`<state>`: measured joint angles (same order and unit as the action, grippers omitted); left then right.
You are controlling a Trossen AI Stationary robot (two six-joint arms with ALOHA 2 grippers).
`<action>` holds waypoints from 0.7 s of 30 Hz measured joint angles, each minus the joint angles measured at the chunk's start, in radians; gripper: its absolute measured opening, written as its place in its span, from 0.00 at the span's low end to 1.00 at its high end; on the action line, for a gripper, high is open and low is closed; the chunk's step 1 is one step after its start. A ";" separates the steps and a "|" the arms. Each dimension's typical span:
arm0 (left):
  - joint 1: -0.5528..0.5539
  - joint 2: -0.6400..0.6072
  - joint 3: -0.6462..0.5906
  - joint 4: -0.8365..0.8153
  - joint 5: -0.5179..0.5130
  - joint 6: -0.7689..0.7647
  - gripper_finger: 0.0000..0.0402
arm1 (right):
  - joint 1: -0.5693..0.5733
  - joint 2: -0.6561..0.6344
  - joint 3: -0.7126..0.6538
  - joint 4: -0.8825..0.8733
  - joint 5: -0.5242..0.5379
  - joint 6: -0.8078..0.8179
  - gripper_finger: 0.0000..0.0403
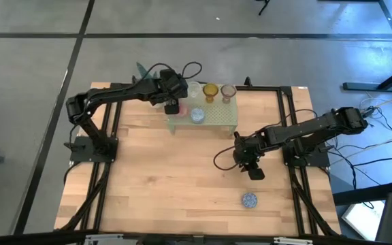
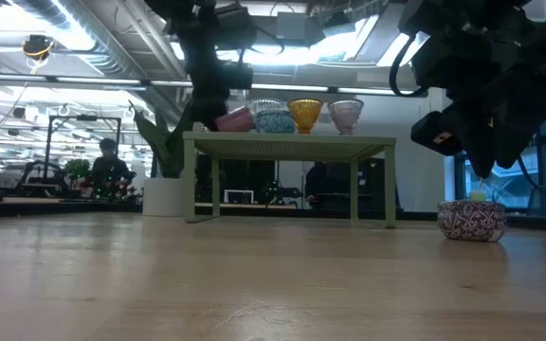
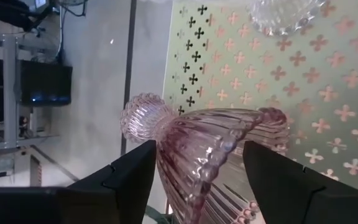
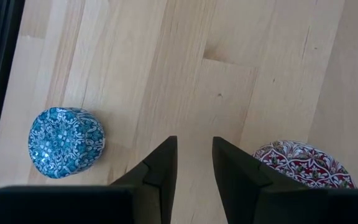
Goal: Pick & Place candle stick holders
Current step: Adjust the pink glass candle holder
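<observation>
A pale green perforated stand (image 1: 213, 117) stands at the table's far middle. On it are a clear holder (image 1: 194, 88), an amber one (image 1: 209, 90), a pinkish one (image 1: 228, 92) and a speckled blue one (image 1: 197, 116). My left gripper (image 3: 197, 168) is over the stand's left end, closing on a ribbed pink glass holder (image 3: 197, 143). My right gripper (image 4: 194, 146) hovers over the bare wood at the right, its fingers a narrow gap apart with nothing between them. A blue mosaic holder (image 4: 66, 142) and a red mosaic holder (image 4: 303, 165) rest on the table on either side of it. My left gripper has the pink holder's ribbed bowl wall (image 3: 166, 155) between its two fingers. The fingers slant down from the table's left side. The holder is tipped over, its foot (image 3: 142, 115) pointing away from the gripper. Whether it also rests on the stand's top (image 3: 328, 81) I cannot tell.
A small potted green plant (image 2: 164, 152) stands behind the stand's left end. Black frame rails run along both table sides (image 1: 288, 129). Bare wood lies open across the near half of the table (image 1: 169, 184).
</observation>
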<state>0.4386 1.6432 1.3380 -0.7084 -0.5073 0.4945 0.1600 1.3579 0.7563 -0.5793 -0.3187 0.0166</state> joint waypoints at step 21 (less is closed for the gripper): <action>-0.009 0.001 -0.001 -0.003 -0.034 -0.001 0.32 | 0.000 0.000 0.000 0.003 0.000 0.000 0.26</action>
<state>0.4297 1.6440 1.3369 -0.7115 -0.5418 0.4932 0.1602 1.3579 0.7563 -0.5764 -0.3187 0.0168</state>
